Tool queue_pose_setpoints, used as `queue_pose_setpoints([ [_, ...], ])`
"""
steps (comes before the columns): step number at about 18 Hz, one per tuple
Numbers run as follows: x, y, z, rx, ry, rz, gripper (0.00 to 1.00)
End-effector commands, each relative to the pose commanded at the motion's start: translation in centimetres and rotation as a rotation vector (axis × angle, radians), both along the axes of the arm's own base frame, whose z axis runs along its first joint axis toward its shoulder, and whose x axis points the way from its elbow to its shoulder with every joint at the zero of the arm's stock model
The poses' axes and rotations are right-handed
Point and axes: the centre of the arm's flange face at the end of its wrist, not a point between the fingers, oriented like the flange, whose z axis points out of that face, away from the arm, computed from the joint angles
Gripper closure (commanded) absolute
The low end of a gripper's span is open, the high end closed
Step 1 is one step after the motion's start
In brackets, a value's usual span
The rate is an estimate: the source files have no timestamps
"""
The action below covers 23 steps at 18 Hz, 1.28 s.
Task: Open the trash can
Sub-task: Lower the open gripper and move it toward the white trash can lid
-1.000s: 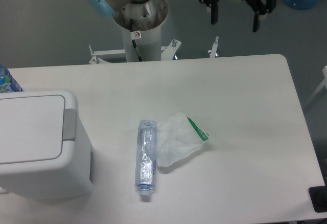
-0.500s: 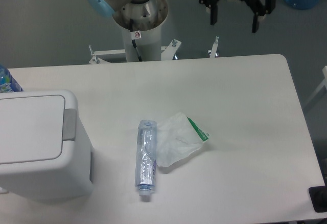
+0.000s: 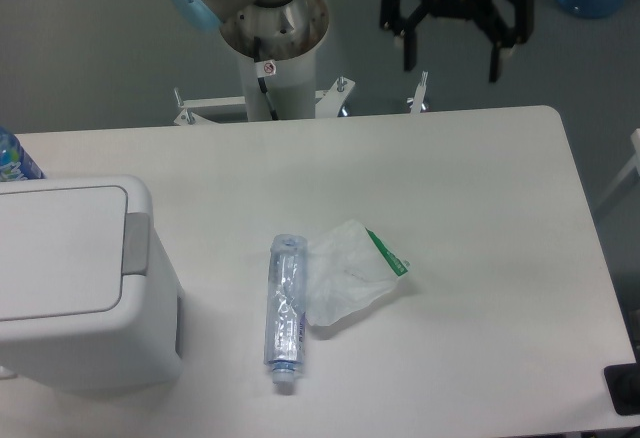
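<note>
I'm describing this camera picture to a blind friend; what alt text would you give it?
A white trash can, lid shut, sits at the table's left edge. An open black gripper hangs beyond the far edge. Mid-table lie a clear plastic bottle and crumpled wrapper.

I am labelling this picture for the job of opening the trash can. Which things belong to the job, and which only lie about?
Belong to the job:
- trash can, lid shut
- its grey push tab
- hand, open, above the table's far edge

Only lying about:
- empty clear plastic bottle, on its side
- crumpled plastic wrapper beside it
- table
</note>
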Motion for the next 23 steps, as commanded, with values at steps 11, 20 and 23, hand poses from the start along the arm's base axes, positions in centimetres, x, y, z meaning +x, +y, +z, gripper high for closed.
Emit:
queue_pose_setpoints([
  [11,5.6,8.9,-3.8,0.089,-0.179,0.161,0.0],
  [20,9.4,13.2,-5.8,0.131,-0.265,0.191,0.0],
  [23,10.9,14.5,-6.5,0.124,-0.285,0.185,0.0],
])
